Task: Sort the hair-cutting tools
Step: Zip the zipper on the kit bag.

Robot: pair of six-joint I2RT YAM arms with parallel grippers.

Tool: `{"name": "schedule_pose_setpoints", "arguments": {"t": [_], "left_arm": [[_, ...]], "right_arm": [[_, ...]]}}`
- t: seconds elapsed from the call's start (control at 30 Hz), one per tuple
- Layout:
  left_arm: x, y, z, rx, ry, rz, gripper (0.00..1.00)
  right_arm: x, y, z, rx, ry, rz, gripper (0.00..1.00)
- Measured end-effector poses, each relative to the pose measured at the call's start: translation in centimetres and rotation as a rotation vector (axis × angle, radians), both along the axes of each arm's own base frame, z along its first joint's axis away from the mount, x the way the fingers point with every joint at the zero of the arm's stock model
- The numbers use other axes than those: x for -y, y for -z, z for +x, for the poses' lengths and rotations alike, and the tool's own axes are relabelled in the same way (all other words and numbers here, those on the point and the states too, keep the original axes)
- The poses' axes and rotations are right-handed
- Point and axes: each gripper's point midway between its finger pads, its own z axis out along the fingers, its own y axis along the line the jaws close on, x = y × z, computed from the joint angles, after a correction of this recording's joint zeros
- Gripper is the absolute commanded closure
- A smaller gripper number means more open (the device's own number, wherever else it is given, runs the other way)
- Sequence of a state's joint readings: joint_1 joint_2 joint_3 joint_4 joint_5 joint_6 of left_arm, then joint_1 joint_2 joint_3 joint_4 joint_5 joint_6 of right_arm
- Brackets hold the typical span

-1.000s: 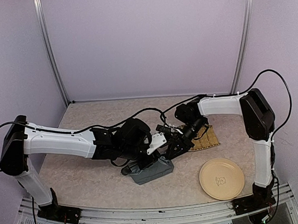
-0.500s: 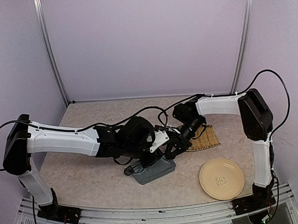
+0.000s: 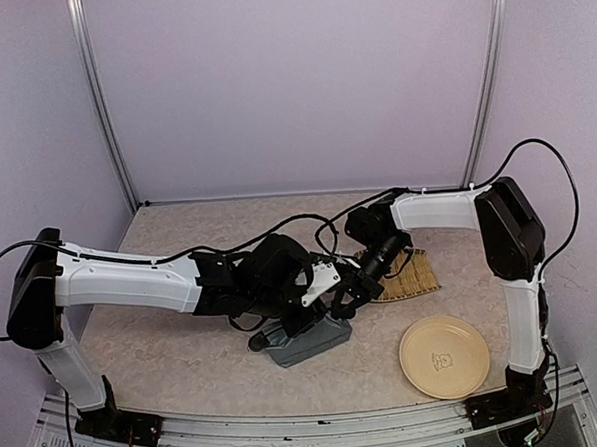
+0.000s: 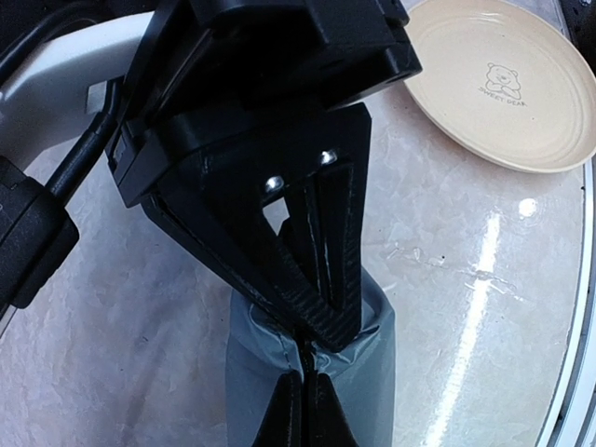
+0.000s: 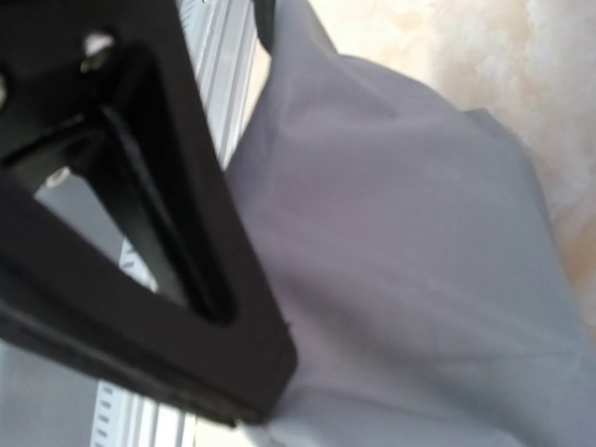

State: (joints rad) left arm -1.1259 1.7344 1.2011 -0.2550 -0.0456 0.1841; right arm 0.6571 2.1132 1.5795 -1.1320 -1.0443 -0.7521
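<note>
The grey-blue zip pouch (image 3: 307, 343) lies at the table's middle front. My left gripper (image 3: 309, 319) is shut on its zip line, seen close in the left wrist view (image 4: 303, 405). My right gripper (image 3: 341, 305) pinches the pouch's far end; its black fingers (image 4: 321, 279) meet on the fabric. In the right wrist view one black finger (image 5: 177, 279) lies against the pouch (image 5: 419, 242). Scissors, comb, clipper and guard are hidden or out of view.
A bamboo mat (image 3: 413, 276) lies right of the grippers. A round yellow plate (image 3: 444, 357) with a bear print sits at the front right, also in the left wrist view (image 4: 507, 84). Black cables (image 3: 242, 323) hang beside the left wrist.
My left gripper has shifted a little right along the pouch, toward the right gripper. The right gripper has closed. The pouch has barely moved.
</note>
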Motion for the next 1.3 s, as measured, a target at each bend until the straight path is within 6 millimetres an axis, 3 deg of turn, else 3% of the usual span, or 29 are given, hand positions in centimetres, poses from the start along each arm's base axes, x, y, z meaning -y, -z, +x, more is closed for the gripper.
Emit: {"name": "schedule_pose_setpoints", "arguments": {"t": [0.37, 0.73, 0.77, 0.8, 0.83, 0.93, 1.07, 1.17, 1.3], "left_arm": [[0.1, -0.4, 0.0, 0.112, 0.024, 0.053, 1.0], [0.9, -1.0, -0.5, 0.163, 0.079, 0.051, 0.98], [0.9, -1.0, -0.6, 0.165, 0.081, 0.05, 0.9], [1.0, -1.1, -0.6, 0.166, 0.081, 0.045, 0.72], [1.0, -1.1, -0.5, 0.167, 0.08, 0.043, 0.63], [0.1, -0.9, 0.1, 0.14, 0.027, 0.059, 0.46], [-0.6, -0.9, 1.2, 0.081, -0.044, 0.005, 0.34], [-0.8, -1.0, 1.4, 0.031, -0.085, -0.066, 0.15], [0.0, -1.1, 0.9, -0.049, -0.114, -0.175, 0.12]], "right_arm": [[1.8, -0.6, -0.2, 0.097, -0.055, -0.022, 1.0], [2.9, -0.5, -0.5, 0.083, -0.06, -0.011, 1.0], [3.0, -0.6, -0.5, 0.084, -0.062, -0.009, 1.0], [3.0, -0.7, -0.6, 0.086, -0.062, -0.006, 1.0], [3.1, -0.9, -0.6, 0.088, -0.061, -0.004, 1.0], [4.7, -0.6, -0.2, 0.084, -0.047, -0.069, 1.0], [6.1, -0.6, 0.6, 0.057, -0.008, -0.099, 1.0], [6.2, -0.7, 0.5, 0.049, -0.005, -0.103, 1.0], [6.2, -0.6, 0.1, 0.024, -0.001, -0.098, 1.0]]}}
